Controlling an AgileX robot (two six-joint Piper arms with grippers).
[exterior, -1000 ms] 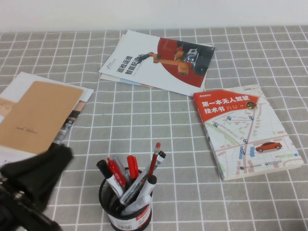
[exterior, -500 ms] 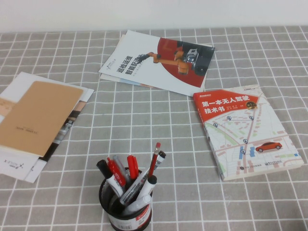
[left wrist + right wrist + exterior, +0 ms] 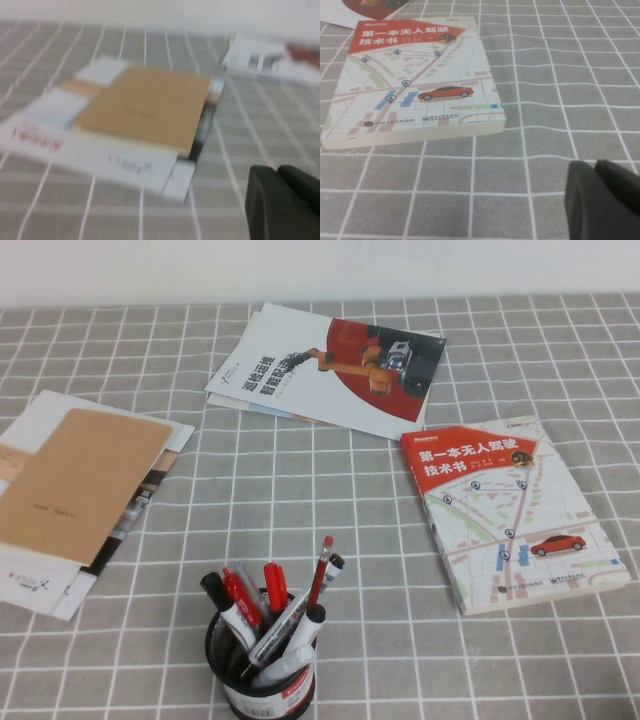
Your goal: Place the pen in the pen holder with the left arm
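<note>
My left pincer (image 3: 280,200) is out of the high view and hangs low over the checked cloth of the surface (image 3: 330,530), near a pile of papers with a tan booklet (image 3: 145,107) on top; its fingers are pressed together and pinch nothing. My right pincer (image 3: 602,200) is likewise out of the high view, low over the cloth beside a book, and its two dark fingers lie against each other with nothing between them. The pen holder (image 3: 262,665) stands at the near edge of the surface, a black mesh cup with a white-and-red band at its base whose print is too small to read. The pen (image 3: 285,623) stands inside it, leaning among red-capped markers and a slim red pencil (image 3: 320,573), its pale barrel carrying small dark print I cannot make out. To the right lies the book (image 3: 510,510), its red header reading "第一本无人驾驶技术书" over a street map with a red car. At the far side rests a white and dark-red brochure (image 3: 330,365) showing an orange robot arm, its Chinese title unreadable at this angle. The tan booklet bears a short dark line I cannot read.
</note>
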